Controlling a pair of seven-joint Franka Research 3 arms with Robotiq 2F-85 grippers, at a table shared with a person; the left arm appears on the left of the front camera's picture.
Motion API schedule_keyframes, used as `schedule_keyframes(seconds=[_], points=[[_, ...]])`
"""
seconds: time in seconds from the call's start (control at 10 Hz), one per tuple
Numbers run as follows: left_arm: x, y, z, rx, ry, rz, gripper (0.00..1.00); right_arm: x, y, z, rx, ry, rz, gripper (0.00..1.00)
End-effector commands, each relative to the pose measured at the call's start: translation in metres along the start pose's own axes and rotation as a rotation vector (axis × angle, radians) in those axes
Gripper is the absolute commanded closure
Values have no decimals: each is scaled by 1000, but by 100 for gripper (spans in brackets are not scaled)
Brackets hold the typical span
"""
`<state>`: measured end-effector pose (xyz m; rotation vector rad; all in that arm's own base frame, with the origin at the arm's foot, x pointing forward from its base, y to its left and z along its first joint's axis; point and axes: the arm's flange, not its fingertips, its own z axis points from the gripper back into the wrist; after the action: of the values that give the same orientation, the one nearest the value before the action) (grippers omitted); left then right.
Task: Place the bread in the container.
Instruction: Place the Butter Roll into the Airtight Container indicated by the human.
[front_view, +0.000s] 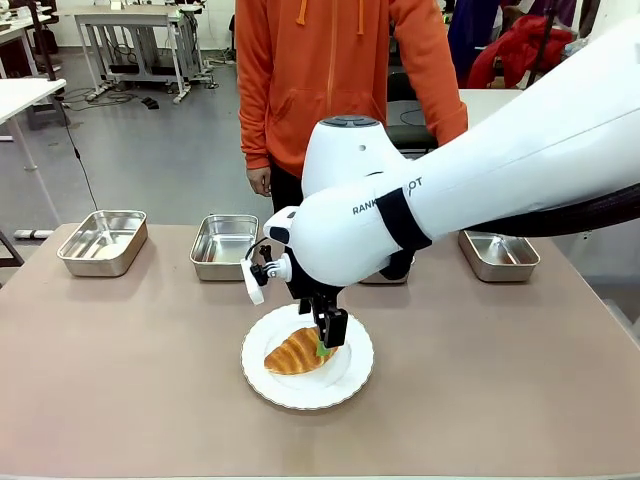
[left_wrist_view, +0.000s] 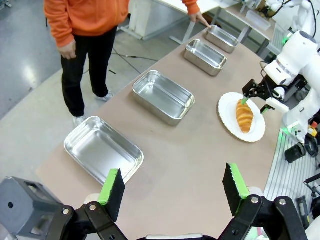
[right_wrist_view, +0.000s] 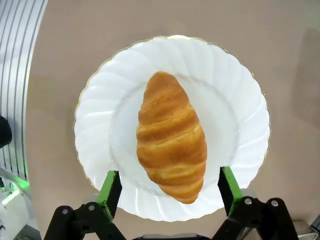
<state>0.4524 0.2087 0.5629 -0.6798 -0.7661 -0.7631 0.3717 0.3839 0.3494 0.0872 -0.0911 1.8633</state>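
The brown desk (front_view: 120, 380) is carrying everything. The white right arm (front_view: 480, 190) is reaching across it, and a person in an orange hoodie (front_view: 330, 70) is standing at the far side. Four steel containers (left_wrist_view: 163, 96) are sitting in a row along the far edge. The bread (front_view: 295, 353) is lying on the white plate (front_view: 350, 378) nearer the robot, apart from the containers. The right hand (right_wrist_view: 168, 184) is hanging low over the plate, its fingers spread on either side of the bread's end. The left hand (left_wrist_view: 172, 187) is hovering high above the desk, spread wide.
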Motion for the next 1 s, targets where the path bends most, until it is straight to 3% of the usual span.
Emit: schedule_keyframes(seconds=[0.0, 0.9], points=[[1, -2, 1, -3, -9, -11, 0, 9, 5, -9, -80, 48, -19, 0], [1, -2, 1, -3, -9, -11, 0, 21, 0, -43, -40, 64, 19, 0]])
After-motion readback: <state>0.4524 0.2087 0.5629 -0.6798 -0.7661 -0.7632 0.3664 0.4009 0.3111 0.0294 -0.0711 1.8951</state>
